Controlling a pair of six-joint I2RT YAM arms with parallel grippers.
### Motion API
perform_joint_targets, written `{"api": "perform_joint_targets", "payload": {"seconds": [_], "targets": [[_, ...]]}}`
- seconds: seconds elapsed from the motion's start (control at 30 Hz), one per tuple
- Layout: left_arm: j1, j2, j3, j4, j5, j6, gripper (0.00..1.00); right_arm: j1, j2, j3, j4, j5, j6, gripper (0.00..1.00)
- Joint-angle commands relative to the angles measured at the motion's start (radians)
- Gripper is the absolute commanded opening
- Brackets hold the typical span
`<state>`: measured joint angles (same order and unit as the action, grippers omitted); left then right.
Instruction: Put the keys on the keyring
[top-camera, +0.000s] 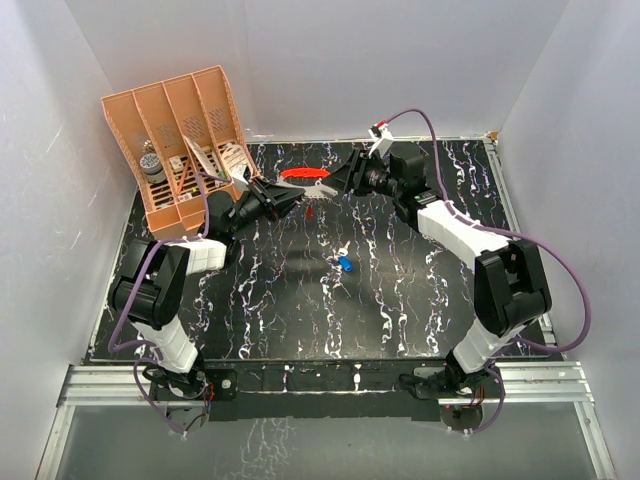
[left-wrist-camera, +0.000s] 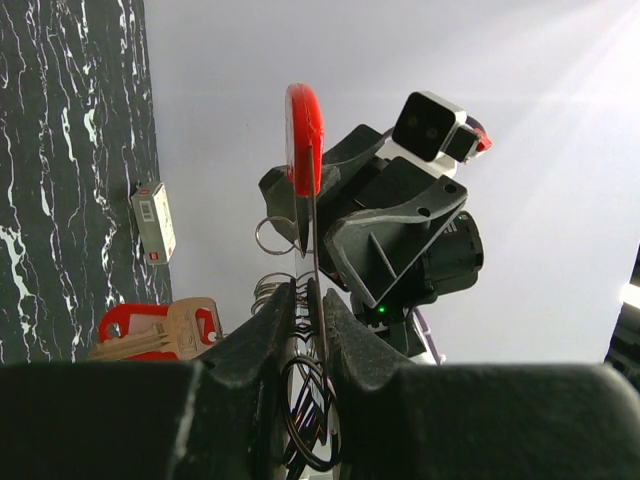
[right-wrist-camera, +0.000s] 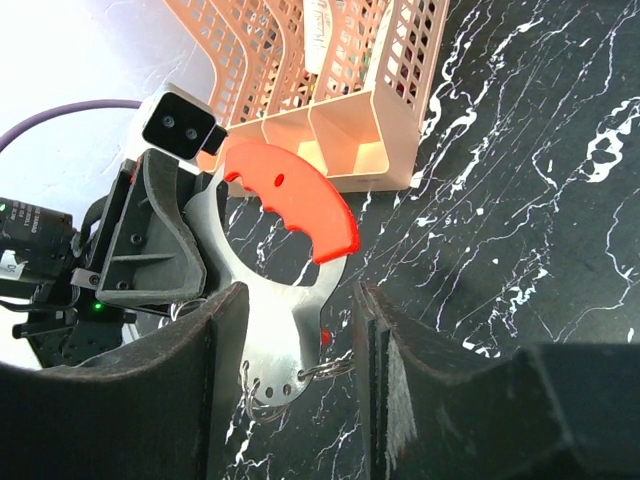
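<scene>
Where the two arms met at the far side of the black marbled table (top-camera: 420, 300), we found the keyring (top-camera: 304, 173) held between them, its red arc uppermost and its flat silvery plate below. The left gripper (left-wrist-camera: 309, 297) was pinched tight on the plate's thin edge, its fingers (left-wrist-camera: 250, 345) drawn almost together around the metal. The right gripper (right-wrist-camera: 298, 295) stood partly spread, one finger on either side of the plate. We saw a gap on one side and could not tell whether the other finger touched. The blue key (top-camera: 345, 264) lay on the table toward the near side, well apart from both grippers. The red key (top-camera: 311, 210) sat just nearer than the keyring, though from above we could not tell whether it lay or hung.

The left wrist view showed the plate edge-on with wire rings (left-wrist-camera: 268, 292) by the fingers, which the overhead view did not resolve. The right wrist view showed the plate's face, small holes along its bottom and a small ring (right-wrist-camera: 322, 367) through one. Behind it was the peach slotted organizer (top-camera: 225, 100). A small white label (left-wrist-camera: 154, 221) carried print too small for us to read.
</scene>
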<state>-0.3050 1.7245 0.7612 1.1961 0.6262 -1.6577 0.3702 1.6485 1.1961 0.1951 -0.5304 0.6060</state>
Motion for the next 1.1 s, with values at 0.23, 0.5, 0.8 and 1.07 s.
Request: {"api": "perform_joint_targets", "payload": {"seconds": [0.23, 0.5, 0.8, 1.07], "targets": [[-0.002, -0.049, 0.053, 0.083, 0.04, 0.001, 0.0, -0.012, 0.062, 0.008, 0.178, -0.123, 0.096, 0.35], [-0.003, -0.044, 0.043, 0.079, 0.048, 0.017, 0.0, -0.03, 0.086, -0.025, 0.342, -0.204, 0.235, 0.2], [-0.002, 0.019, 0.048, 0.13, 0.053, 0.001, 0.0, -0.039, 0.133, -0.069, 0.526, -0.256, 0.42, 0.03], [-0.002, 0.026, 0.043, 0.093, 0.05, 0.033, 0.19, -0.073, 0.171, -0.107, 0.745, -0.307, 0.637, 0.0]]}}
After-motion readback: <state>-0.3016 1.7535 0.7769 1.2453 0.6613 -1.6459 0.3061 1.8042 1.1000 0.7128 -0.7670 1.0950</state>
